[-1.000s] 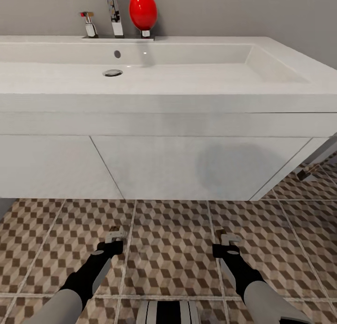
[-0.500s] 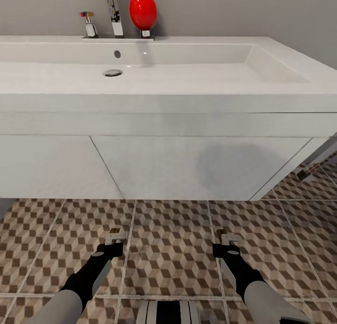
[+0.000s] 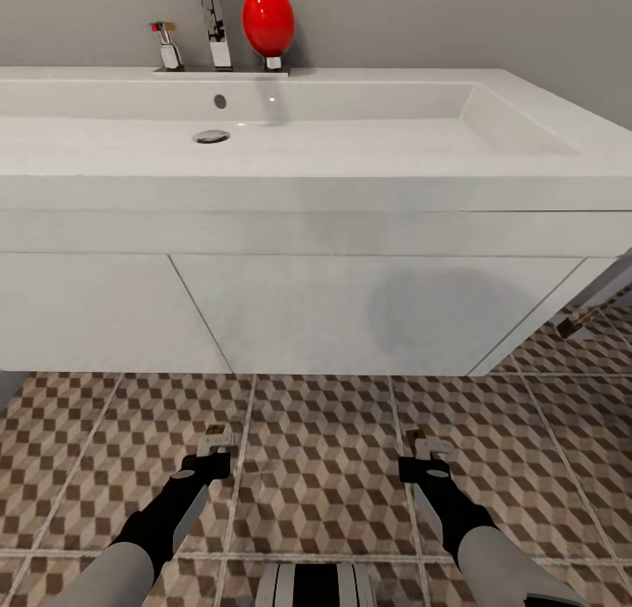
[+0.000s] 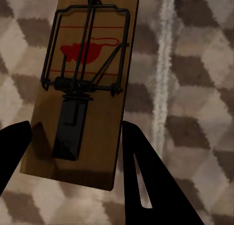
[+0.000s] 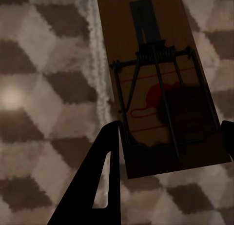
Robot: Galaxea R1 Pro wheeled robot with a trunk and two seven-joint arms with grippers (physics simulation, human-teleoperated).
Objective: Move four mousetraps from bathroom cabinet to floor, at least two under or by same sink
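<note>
In front of the white vanity (image 3: 307, 309), both arms are reaching down over the bathroom floor (image 3: 325, 467), each one carrying a mousetrap.

Left gripper (image 3: 215, 445): it is pointing down at the tiles just short of the vanity's front. In the left wrist view its two dark fingers (image 4: 146, 176) are sitting against the long edges of a mousetrap (image 4: 83, 88), clamping the near end of the board. The trap's face is showing a dark wire bar and spring, a black plate and a red mouse print. The cube-patterned tiles and a pale grout line are lying beyond the board; whether the board is touching them cannot be told.

Right gripper (image 3: 426, 449): it is hanging at much the same height on the other side, also just before the vanity. In the right wrist view one finger (image 5: 102, 186) is pressing the long edge of a second mousetrap (image 5: 156, 83), and the tip of the other finger is just showing at the opposite edge, so the board is being pinched between them. A dark shadow is falling across its near end. Tiles and a grout line are running behind it.

Above, the bathroom sink (image 3: 290, 133) is spanning the vanity top, with a chrome tap (image 3: 215, 24) and a red egg-shaped object (image 3: 269, 19) standing on its back ledge.
</note>
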